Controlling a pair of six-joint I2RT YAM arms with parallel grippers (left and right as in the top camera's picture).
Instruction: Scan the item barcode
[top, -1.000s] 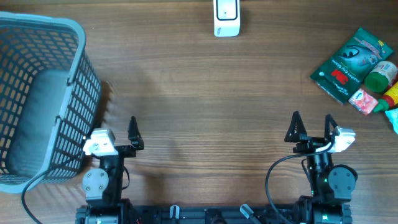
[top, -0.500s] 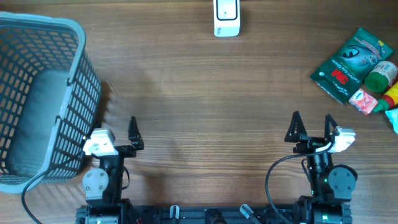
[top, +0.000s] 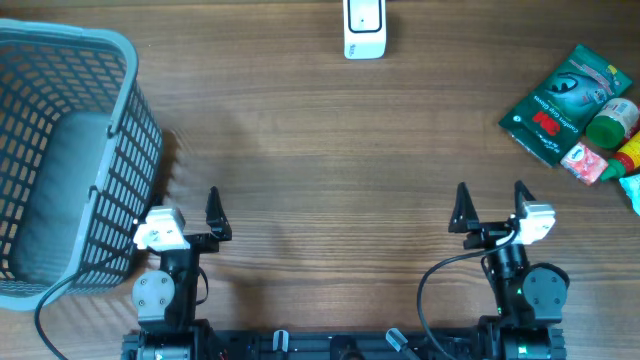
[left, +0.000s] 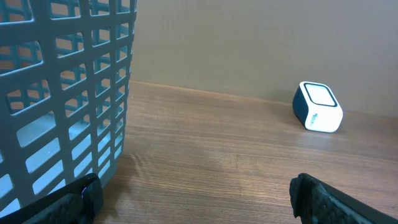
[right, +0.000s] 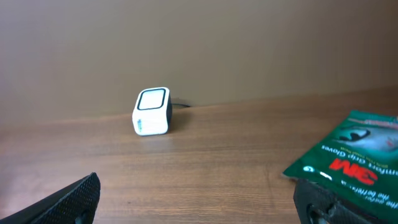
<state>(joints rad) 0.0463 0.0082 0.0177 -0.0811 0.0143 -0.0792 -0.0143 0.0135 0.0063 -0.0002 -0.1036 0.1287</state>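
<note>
While both arms sit low at the near edge, let's run the scene from big to small. First the wooden surface (top: 320, 150), stretching wide across the overhead view. On the far left stands the grey mesh basket (top: 130, 180), its wall just beside the left arm.

The left pincer (top: 187, 205) has its jaws spread wide with nothing between them. The same goes for the right pincer (top: 490, 195), which is fully splayed and holding nothing.

The goods are piled at the far right. The biggest is the green packet (top: 560, 100), lying flat, its long axis running diagonally from near-left up to far-right. That makes it the likeliest pick for scanning, though its barcode doesn't show from here.

The key relation is that the packet lies to the right of the right pincer and farther out, well apart from it. The left pincer is right across the surface, so by my reading this is the right arm's job. The jaws would want to close across the packet's short side, so some wrist turn looks necessary.

The white scanner (top: 364, 28) sits at the far edge near the middle, farther out than the right pincer and to its left.

Smallest of all, against the packet's right side, are a green-capped bottle (top: 612, 120) and a pink sachet (top: 583, 160).
</note>
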